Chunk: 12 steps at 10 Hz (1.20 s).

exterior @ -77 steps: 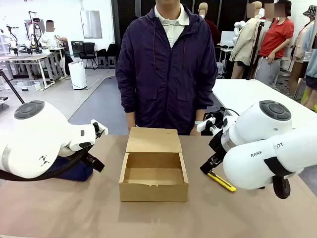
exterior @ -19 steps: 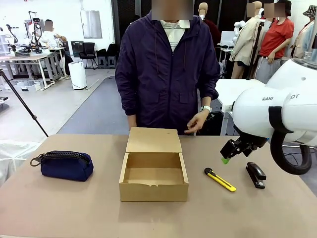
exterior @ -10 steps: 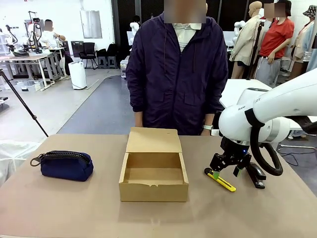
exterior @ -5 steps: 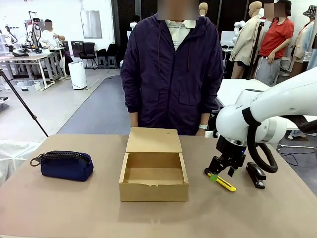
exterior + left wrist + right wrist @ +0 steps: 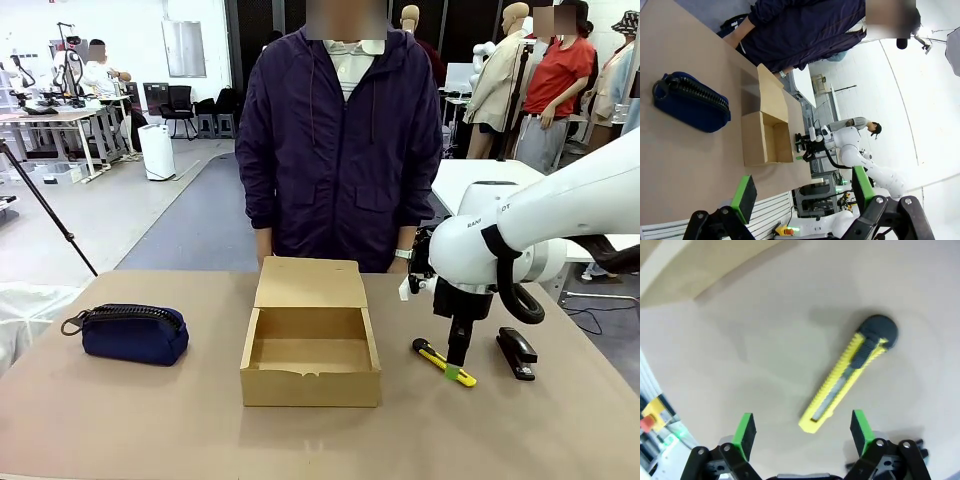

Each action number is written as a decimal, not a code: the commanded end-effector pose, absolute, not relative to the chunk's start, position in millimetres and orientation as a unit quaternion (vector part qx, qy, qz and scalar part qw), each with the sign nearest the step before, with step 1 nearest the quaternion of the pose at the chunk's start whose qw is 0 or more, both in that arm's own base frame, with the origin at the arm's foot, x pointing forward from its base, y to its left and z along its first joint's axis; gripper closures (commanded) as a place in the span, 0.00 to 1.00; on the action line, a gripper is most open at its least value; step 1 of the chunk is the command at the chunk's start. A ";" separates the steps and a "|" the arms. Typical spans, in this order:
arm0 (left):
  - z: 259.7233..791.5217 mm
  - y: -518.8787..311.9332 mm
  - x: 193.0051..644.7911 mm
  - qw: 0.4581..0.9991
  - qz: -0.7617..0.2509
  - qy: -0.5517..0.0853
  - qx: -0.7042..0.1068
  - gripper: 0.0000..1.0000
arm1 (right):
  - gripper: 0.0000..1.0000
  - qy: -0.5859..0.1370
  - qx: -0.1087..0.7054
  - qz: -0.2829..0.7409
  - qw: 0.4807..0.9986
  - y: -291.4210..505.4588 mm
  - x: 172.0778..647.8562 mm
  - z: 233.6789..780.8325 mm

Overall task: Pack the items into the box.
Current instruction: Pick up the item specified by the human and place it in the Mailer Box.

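The open tan box (image 5: 310, 385) sits mid-table with its flap lid (image 5: 308, 283) standing up at the back; it also appears in the left wrist view (image 5: 765, 145). Right of it lies the yellow-and-black utility knife (image 5: 440, 361), and further right the black stapler (image 5: 517, 352). My right gripper (image 5: 458, 368) points straight down just over the knife's near end. In the right wrist view the knife (image 5: 847, 377) lies diagonally on the table, just ahead of my open right gripper (image 5: 802, 431) and slightly right of its middle. My left gripper (image 5: 804, 192) is open and holds nothing, high off the table's left side.
A navy zip pouch (image 5: 133, 333) lies at the table's left, seen too in the left wrist view (image 5: 692, 102). A person in a dark jacket (image 5: 340, 150) stands at the far edge behind the box. Bare table lies in front of the box.
My right arm has moved slightly to the right and lowered, turning its open gripper straight down over the knife. The knife, stapler, box and pouch have not moved.
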<state>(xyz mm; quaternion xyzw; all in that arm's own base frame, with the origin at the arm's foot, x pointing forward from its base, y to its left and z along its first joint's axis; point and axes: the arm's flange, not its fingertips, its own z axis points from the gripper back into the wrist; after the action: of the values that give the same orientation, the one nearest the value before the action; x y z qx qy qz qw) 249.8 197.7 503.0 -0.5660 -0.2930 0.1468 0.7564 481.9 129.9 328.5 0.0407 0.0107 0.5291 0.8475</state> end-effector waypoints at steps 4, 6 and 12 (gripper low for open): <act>504.6 197.8 249.8 0.750 0.143 -0.300 -0.572 0.00 | 0.00 -0.040 0.017 0.454 0.890 136.9 477.0 320.1; 504.6 197.8 249.8 0.750 0.143 -0.300 -0.572 0.00 | 0.00 -0.057 -0.007 0.425 0.903 145.7 472.7 312.7; 504.6 197.8 249.8 0.750 0.143 -0.300 -0.572 0.00 | 0.00 -0.031 -0.050 0.402 0.914 151.3 475.5 281.9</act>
<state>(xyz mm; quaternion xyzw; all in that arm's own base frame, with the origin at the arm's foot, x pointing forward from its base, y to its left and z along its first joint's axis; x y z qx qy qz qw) 249.8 197.7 503.0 -0.5662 -0.2929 0.1467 0.7564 471.4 144.1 284.4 -0.0340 -0.0257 0.4167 0.9080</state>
